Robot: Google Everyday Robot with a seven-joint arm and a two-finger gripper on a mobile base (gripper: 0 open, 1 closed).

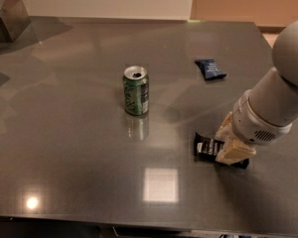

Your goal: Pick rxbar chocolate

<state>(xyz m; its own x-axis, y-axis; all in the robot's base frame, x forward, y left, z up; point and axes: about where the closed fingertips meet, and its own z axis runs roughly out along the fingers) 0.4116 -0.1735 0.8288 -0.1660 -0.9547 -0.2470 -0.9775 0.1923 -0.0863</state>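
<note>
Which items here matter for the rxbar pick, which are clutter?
Job:
- rxbar chocolate, flat on the table, front right
- gripper, down over the bar's right part

Lying about:
- green can, upright, mid-table
- dark blue packet, far right
</note>
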